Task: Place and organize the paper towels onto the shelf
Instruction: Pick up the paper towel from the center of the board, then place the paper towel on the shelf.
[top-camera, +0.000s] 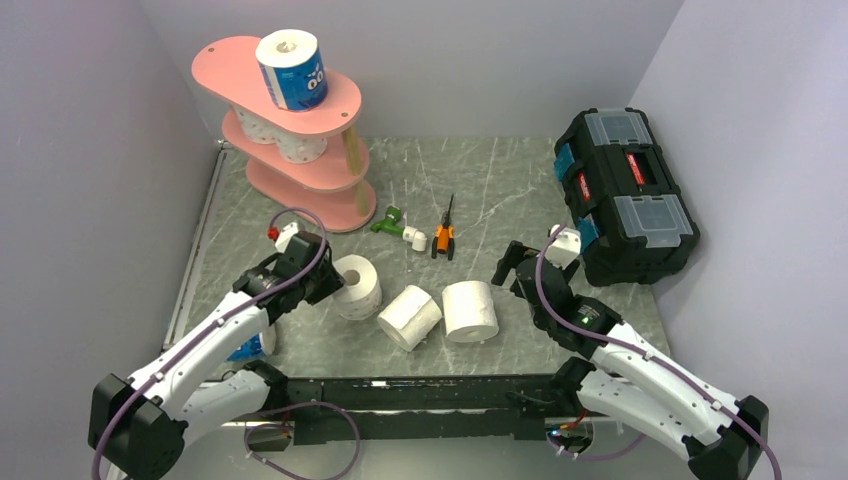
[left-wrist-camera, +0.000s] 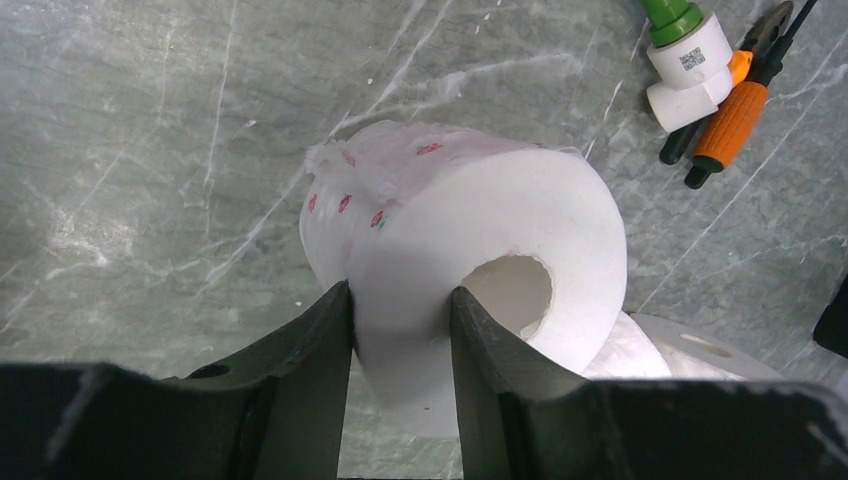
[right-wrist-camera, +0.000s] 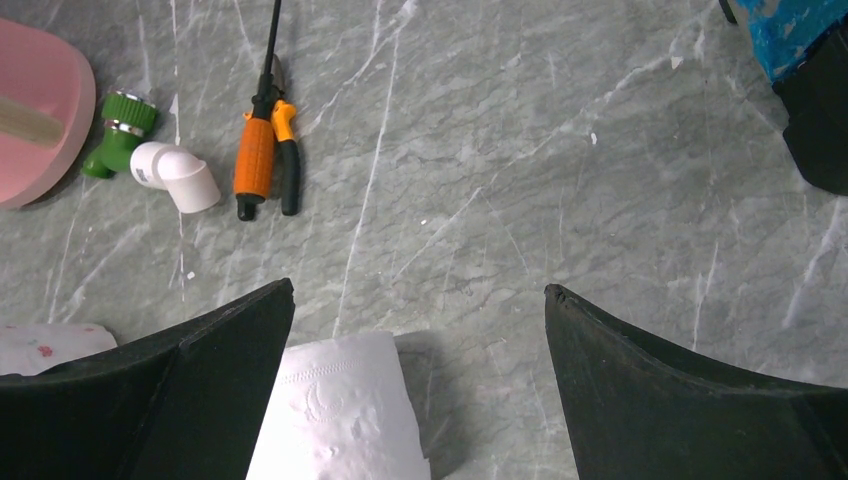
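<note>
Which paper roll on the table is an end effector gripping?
The pink-dotted roll: the left end effector pinches its wall. The middle roll and right roll lie untouched.

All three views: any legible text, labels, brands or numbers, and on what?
None legible.
White-and-green plastic fitting: square code sticker, its print too small to read.
Black toolbox: red badges on the lid, too blurred to read.
Blue-wrapped paper towel roll on the shelf top tier: cartoon eyes only, no readable lettering.
</note>
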